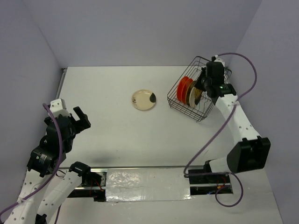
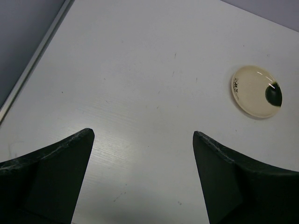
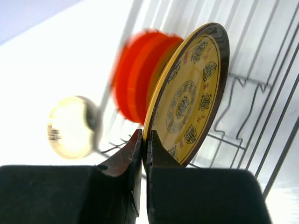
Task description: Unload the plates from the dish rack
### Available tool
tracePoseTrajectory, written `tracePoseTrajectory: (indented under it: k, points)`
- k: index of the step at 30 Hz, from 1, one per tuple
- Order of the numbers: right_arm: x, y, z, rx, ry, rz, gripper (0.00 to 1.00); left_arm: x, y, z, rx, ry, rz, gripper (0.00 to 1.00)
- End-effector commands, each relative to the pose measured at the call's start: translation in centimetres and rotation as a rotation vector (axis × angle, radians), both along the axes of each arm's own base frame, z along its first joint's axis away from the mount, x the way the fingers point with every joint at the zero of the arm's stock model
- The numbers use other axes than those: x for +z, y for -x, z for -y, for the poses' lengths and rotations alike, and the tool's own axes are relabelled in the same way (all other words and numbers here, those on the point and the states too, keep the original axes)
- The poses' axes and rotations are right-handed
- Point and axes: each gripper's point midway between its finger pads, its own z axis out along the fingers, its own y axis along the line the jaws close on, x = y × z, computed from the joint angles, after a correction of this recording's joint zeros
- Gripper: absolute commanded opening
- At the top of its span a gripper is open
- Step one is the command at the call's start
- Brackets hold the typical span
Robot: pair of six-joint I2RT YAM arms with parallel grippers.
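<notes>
Left fingers (image 1: 80, 117): spread wide, holding nothing, hovering over bare counter (image 1: 117, 135). They are well apart from everything in the task.

Cream plate (image 1: 144, 100): lies flat on the counter, face up, dark spot showing. It is ahead of the left fingers and off to their right, outside the rack, so it counts as unloaded.

Rack (image 1: 180, 105): wire basket at the far right of the counter. The orange plates (image 1: 185, 86) stand in it on edge, just beyond the right fingers.

Right fingers (image 3: 145, 136): closed narrow, pinching the lower rim of the patterned plate (image 3: 191, 98). The rim runs down into the slot between the two tips.

Patterned plate: inside the rack and on edge, leaning a little. A round plate has no real long axis. Its flat plane rises up and away from the fingers, in line with their slot. The yellow face points to the right of the fingers and the dark back faces the orange plates.

Step, as I judge it: the grasp is made and the lift-out has begun.

The rest of the lift-out probably calls for a pull straight up along the plate's plane, clear of the prongs and wires and not scraping the orange neighbours. After that, carry it out and lay it flat on the counter. The pinch is thin and at the rim, so the plate may swivel.
</notes>
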Motion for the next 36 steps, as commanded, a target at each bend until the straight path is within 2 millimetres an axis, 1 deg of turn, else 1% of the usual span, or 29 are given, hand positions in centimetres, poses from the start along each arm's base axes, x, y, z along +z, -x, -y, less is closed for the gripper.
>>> tracePoseTrajectory:
  k: [1, 3, 4, 6, 7, 9, 10, 11, 13, 14, 15, 16, 17, 18, 19, 20, 22, 23, 24, 27, 28, 29, 30, 31, 32, 33, 34, 35, 36]
  points:
    - [9.5, 1.8, -2.5, 0.087, 0.036, 0.232, 0.0, 0.7, -0.5, -0.1, 0.012, 0.006, 0.032, 1.0]
    - [11.8, 2.8, -6.4, 0.239, 0.048, 0.304, 0.0, 0.8, -0.3, -0.3, 0.025, 0.01, 0.038, 0.99]
    - [13.0, 4.3, -11.3, 0.44, 0.081, 0.337, 0.0, 0.8, -0.3, -0.6, 0.042, 0.009, 0.04, 0.99]
    - [12.0, 6.0, -16.7, 0.66, 0.133, 0.302, 0.0, 0.8, -0.2, -1.0, 0.075, 0.009, 0.034, 0.99]
    - [9.6, 7.3, -21.0, 0.807, 0.235, 0.235, 0.0, 0.5, 0.0, -1.4, 0.1, 0.012, 0.02, 0.99]
    - [6.5, 8.0, -24.1, 0.879, 0.384, 0.168, 0.0, 0.6, 0.4, -3.0, 0.198, -0.001, 0.01, 1.0]
    - [3.6, 7.2, -25.1, 0.87, 0.512, 0.1, 0.0, 0.5, 1.1, -3.8, 0.256, 0.014, -0.002, 0.99]
    - [2.3, 8.3, -27.3, 0.898, 0.564, 0.078, 0.0, 0.7, 1.7, -5.1, 0.336, -0.002, 0.005, 0.99]
    - [0.8, 8.5, -29.9, 0.933, 0.592, 0.051, 0.0, 1.1, 3.0, -6.6, 0.433, 0.026, 0.033, 1.0]
    - [-2.0, 9.5, -32.4, 1.002, 0.61, 0.012, 0.0, 1.3, 3.9, -7.1, 0.456, 0.035, 0.053, 0.99]
    - [-2.8, 10.0, -33.7, 1.019, 0.62, 0.003, 0.0, 1.5, 4.3, -7.6, 0.482, 0.039, 0.072, 1.0]
    - [-2.3, 10.1, -34.8, 1.025, 0.633, 0.005, 0.0, 1.6, 4.5, -7.7, 0.487, 0.043, 0.085, 1.0]
    - [-5.2, 10.3, -35.9, 1.044, 0.682, -0.049, 0.0, 1.8, 4.7, -7.7, 0.484, 0.051, 0.101, 0.99]
    - [-6.1, 11.4, -36.5, 1.053, 0.729, -0.076, 0.0, 2.0, 5.0, -7.8, 0.485, 0.059, 0.119, 1.0]
    - [-5.3, 11.2, -37.8, 1.048, 0.725, -0.052, 0.0, 2.1, 5.0, -7.9, 0.487, 0.06, 0.122, 0.99]
    - [-7.8, 11.3, -38.4, 1.058, 0.758, -0.1, 0.0, 2.1, 5.1, -7.9, 0.487, 0.06, 0.122, 1.0]
    - [-9.5, 12.4, -39.6, 1.096, 0.735, -0.148, 0.0, 1.9, 5.0, -7.8, 0.486, 0.056, 0.11, 1.0]
    - [-10.1, 12.3, -39.6, 1.097, 0.742, -0.161, 0.01, 1.9, 5.1, -7.9, 0.488, 0.056, 0.107, 0.99]
    - [-11.0, 13.1, -40.0, 1.109, 0.693, -0.195, 0.12, 1.9, 5.0, -7.9, 0.492, 0.056, 0.107, 1.0]
    - [-12.6, 15.5, -40.9, 1.197, 0.575, -0.246, 0.58, 1.9, 5.0, -7.8, 0.484, 0.057, 0.111, 1.0]
    - [-12.5, 16.1, -41.2, 1.218, 0.537, -0.243, 0.68, 2.0, 5.1, -7.9, 0.485, 0.056, 0.112, 0.99]
    - [-10.6, 16.7, -41.4, 1.226, 0.476, -0.21, 0.74, 1.9, 5.1, -7.8, 0.484, 0.057, 0.113, 0.99]
    - [-10.5, 17.2, -41.7, 1.253, 0.416, -0.202, 0.81, 2.0, 5.1, -7.9, 0.486, 0.059, 0.115, 1.0]
    - [-9.4, 17.4, -41.6, 1.254, 0.371, -0.186, 0.82, 2.0, 5.1, -7.9, 0.486, 0.059, 0.117, 0.99]
    - [-6.0, 17.3, -41.3, 1.237, 0.299, -0.126, 0.83, 2.0, 5.2, -7.9, 0.486, 0.061, 0.117, 0.99]
    - [-5.6, 17.2, -40.8, 1.228, 0.255, -0.112, 0.84, 2.0, 5.1, -7.9, 0.483, 0.059, 0.118, 0.99]
    - [-4.3, 15.3, -39.0, 1.159, 0.221, -0.092, 0.84, 2.0, 5.0, -7.7, 0.473, 0.062, 0.119, 1.0]
    - [-0.5, 14.3, -37.2, 1.07, 0.141, -0.03, 0.84, 1.9, 4.8, -7.5, 0.457, 0.062, 0.118, 1.0]
    - [-1.4, 12.6, -34.7, 0.961, 0.131, -0.034, 0.83, 2.1, 4.0, -7.0, 0.417, 0.048, 0.128, 0.99]
